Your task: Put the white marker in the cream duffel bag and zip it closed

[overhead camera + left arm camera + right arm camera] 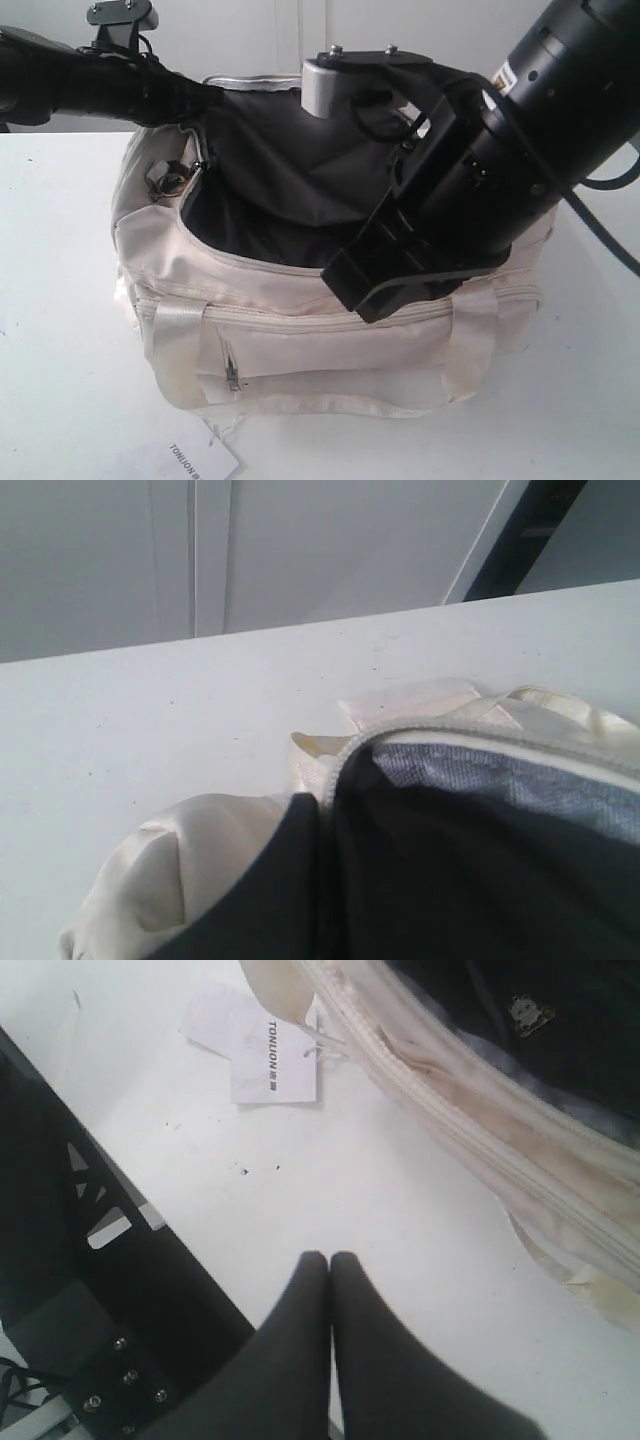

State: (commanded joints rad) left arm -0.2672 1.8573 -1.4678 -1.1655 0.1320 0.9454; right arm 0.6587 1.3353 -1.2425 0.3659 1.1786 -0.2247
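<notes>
The cream duffel bag (300,340) stands mid-table with its curved flap (290,130) lifted, showing the dark lining. My left gripper (212,95) reaches in from the upper left and is shut on the flap's zip edge (345,755); its dark fingers (270,900) press the lining. My right gripper (350,282) hangs over the bag's front rim, close to the camera. Its fingertips (330,1258) are shut with nothing between them, above bare table next to the bag's zip rim (500,1150). The white marker is out of view.
A white printed paper tag (205,462) (265,1055) lies on the table in front of the bag. A small zip pocket (232,375) and strap handles (170,330) face front. A black frame (60,1260) borders the table's near edge.
</notes>
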